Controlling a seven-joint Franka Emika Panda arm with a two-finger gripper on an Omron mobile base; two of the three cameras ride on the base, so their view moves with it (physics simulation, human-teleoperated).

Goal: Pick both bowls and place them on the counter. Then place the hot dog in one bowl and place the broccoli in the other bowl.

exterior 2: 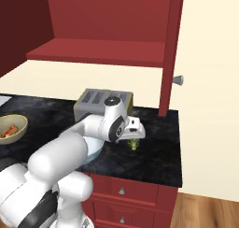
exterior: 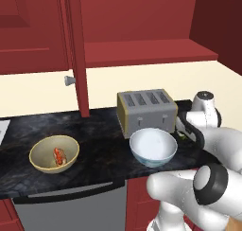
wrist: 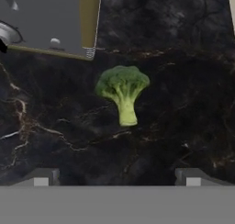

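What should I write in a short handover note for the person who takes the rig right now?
Gripper: open, empty, above the broccoli, which lies on the counter near the toaster.
Done: both bowls stand on the counter; the hot dog lies in the olive-tan bowl.
The white bowl is empty, in front of the toaster.
Left: grasp the broccoli and put it in the white bowl.

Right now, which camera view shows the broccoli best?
The hand view: the broccoli lies whole and unobstructed on the black counter, green head and pale stem both clear. In the right base view it is a small green shape just under the hand. In the left base view the arm mostly hides it.
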